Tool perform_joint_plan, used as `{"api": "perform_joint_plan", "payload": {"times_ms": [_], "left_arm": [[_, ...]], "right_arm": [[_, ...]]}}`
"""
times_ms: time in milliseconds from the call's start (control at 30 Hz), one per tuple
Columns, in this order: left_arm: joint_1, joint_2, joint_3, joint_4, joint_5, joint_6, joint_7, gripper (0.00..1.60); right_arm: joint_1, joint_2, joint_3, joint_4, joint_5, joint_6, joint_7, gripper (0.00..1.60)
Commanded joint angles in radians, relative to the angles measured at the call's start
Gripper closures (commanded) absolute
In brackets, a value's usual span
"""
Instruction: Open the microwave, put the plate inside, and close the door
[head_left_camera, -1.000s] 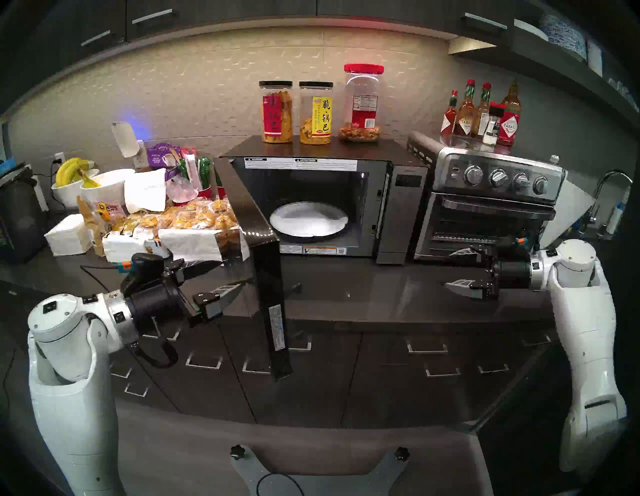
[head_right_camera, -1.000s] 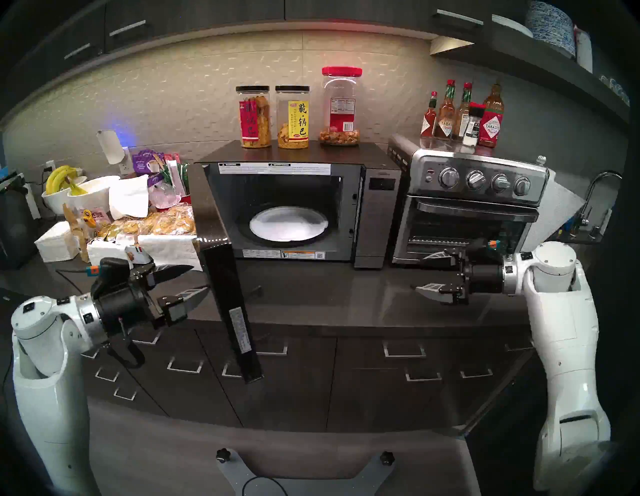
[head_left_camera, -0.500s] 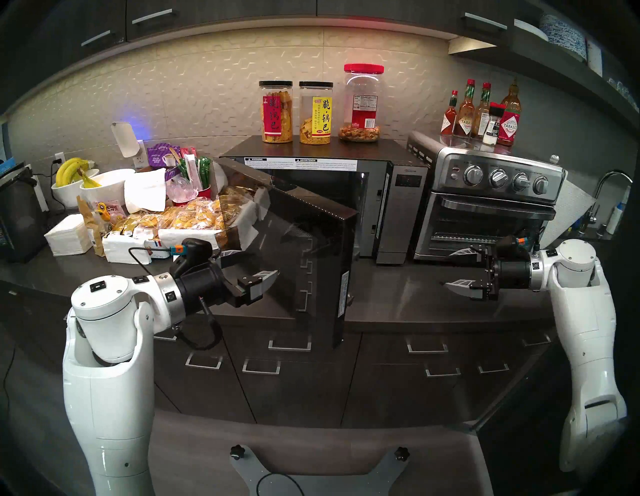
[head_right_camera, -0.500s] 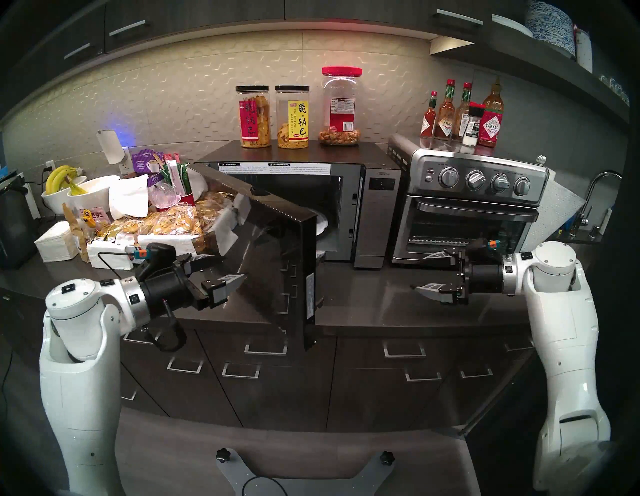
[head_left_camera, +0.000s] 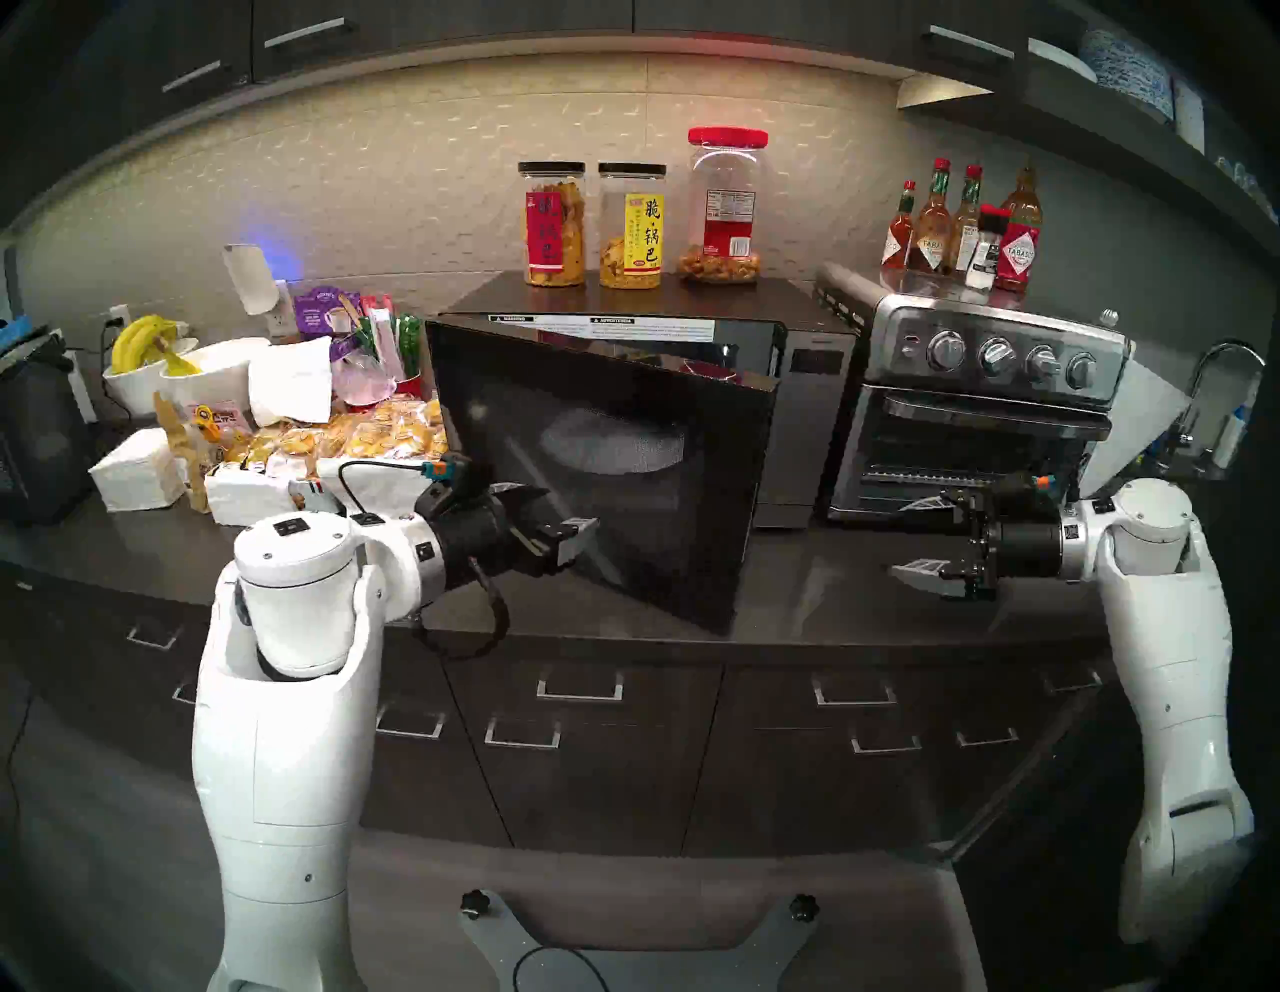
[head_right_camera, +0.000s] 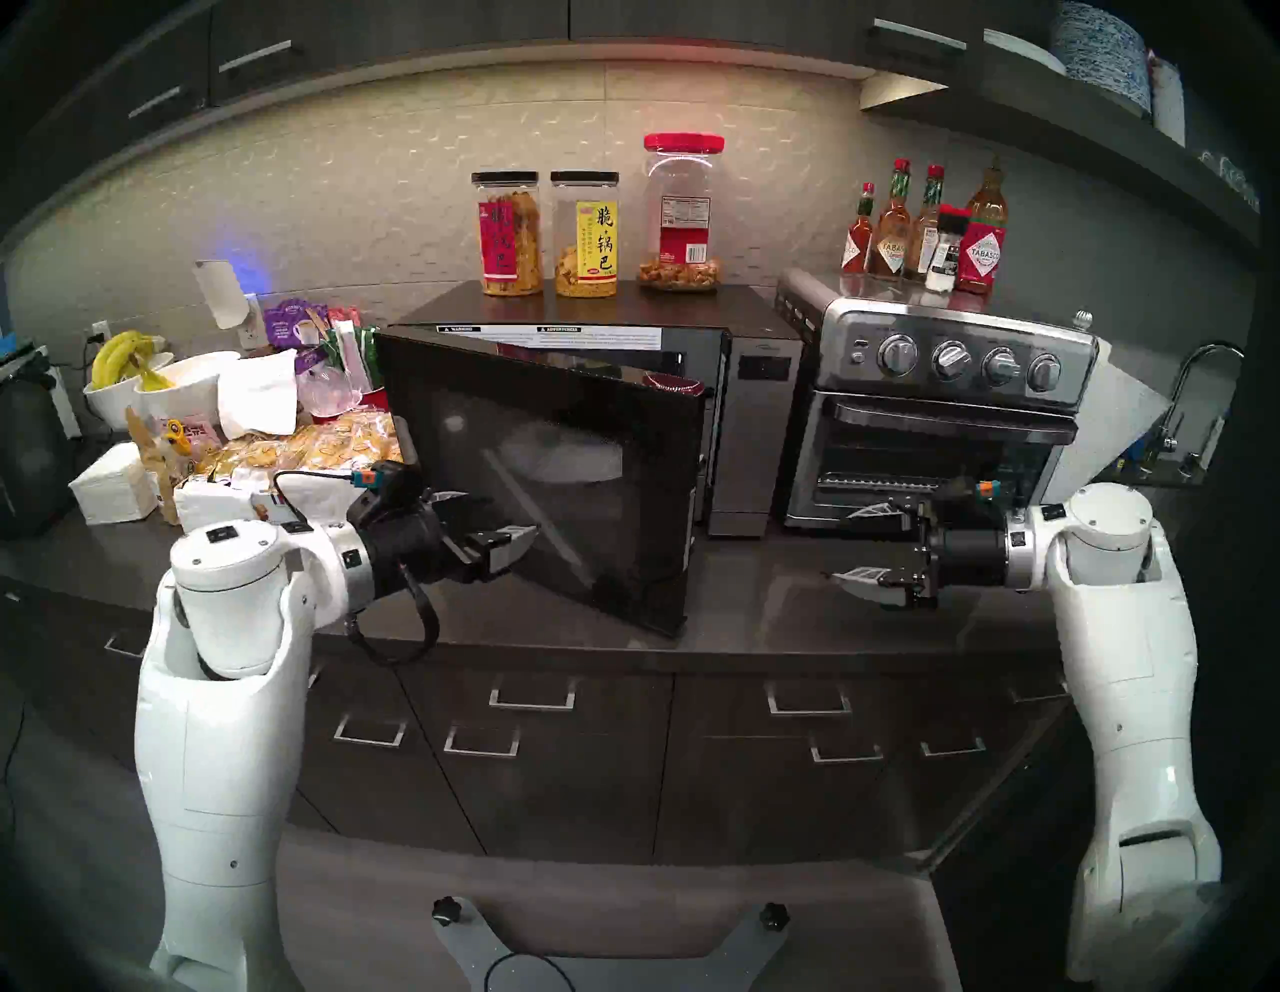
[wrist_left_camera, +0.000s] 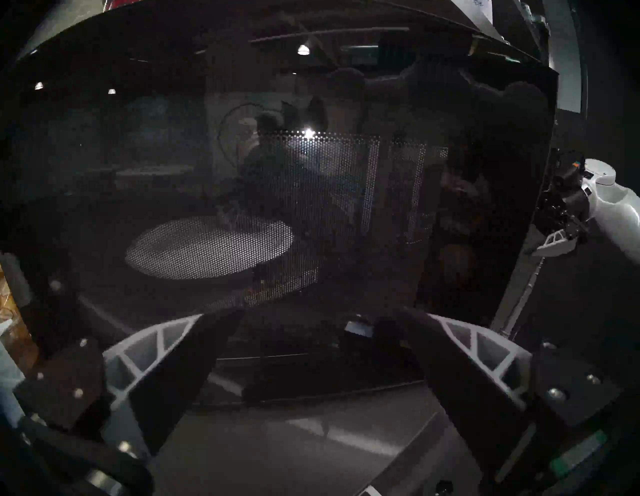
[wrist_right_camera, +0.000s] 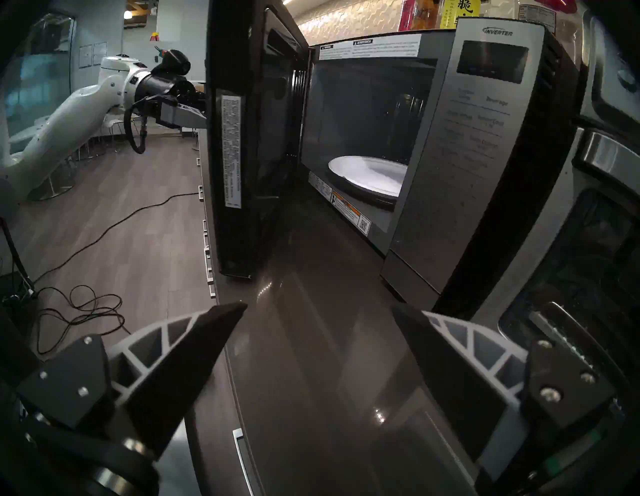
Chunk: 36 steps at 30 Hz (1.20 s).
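The black microwave (head_left_camera: 807, 429) stands mid-counter, and its glossy door (head_left_camera: 609, 478) hangs partly open, angled out from the left hinge. The white plate (wrist_right_camera: 367, 173) lies on the turntable inside; it shows dimly through the door glass (wrist_left_camera: 207, 247). My left gripper (head_left_camera: 564, 516) is open, with its fingertips against the lower left of the door's outer face and nothing between them (wrist_left_camera: 317, 311). My right gripper (head_left_camera: 911, 537) is open and empty. It hovers over the counter in front of the toaster oven, right of the door's free edge (wrist_right_camera: 318, 308).
A silver toaster oven (head_left_camera: 983, 415) stands right of the microwave with sauce bottles (head_left_camera: 963, 228) on top. Three jars (head_left_camera: 630, 222) sit on the microwave. Snack packets (head_left_camera: 388, 436), napkins and bowls with bananas (head_left_camera: 149, 353) crowd the counter's left. Drawers run below the front edge.
The door has swung from fully open to partly open, with my left arm following it rightward and forward against its outer face. The right arm has not moved.
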<state>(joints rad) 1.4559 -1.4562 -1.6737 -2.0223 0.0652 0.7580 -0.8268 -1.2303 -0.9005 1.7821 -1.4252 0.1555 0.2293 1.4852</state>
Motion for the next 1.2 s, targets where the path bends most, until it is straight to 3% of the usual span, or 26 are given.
{"api": "perform_joint_plan", "payload": {"times_ms": [0,33,233,267,300,367,1167], "left_arm": [[-0.125,-0.030,0.062,0.039,0.042,-0.002,0.063,0.00],[-0.109,-0.044,0.070,0.029,0.044,-0.013,0.088,0.00],[-0.188,-0.073,0.129,0.093,0.080,0.005,0.128,0.00],[-0.156,-0.088,0.128,0.072,0.082,-0.012,0.150,0.00],[-0.201,-0.082,0.140,0.105,0.087,0.006,0.141,0.00],[-0.211,-0.090,0.148,0.113,0.093,0.007,0.154,0.00],[-0.322,-0.173,0.190,0.303,0.195,-0.037,0.358,0.00]], "right_arm": [[0.011,0.002,0.004,-0.011,0.006,0.001,-0.002,0.00],[0.011,0.002,0.004,-0.011,0.006,0.001,-0.002,0.00],[0.011,0.002,0.004,-0.011,0.006,0.001,-0.002,0.00],[0.011,0.002,0.004,-0.011,0.006,0.001,-0.002,0.00],[0.011,0.002,0.004,-0.011,0.006,0.001,-0.002,0.00],[0.011,0.002,0.004,-0.011,0.006,0.002,-0.002,0.00],[0.011,0.002,0.005,-0.012,0.006,0.002,-0.002,0.00]]}}
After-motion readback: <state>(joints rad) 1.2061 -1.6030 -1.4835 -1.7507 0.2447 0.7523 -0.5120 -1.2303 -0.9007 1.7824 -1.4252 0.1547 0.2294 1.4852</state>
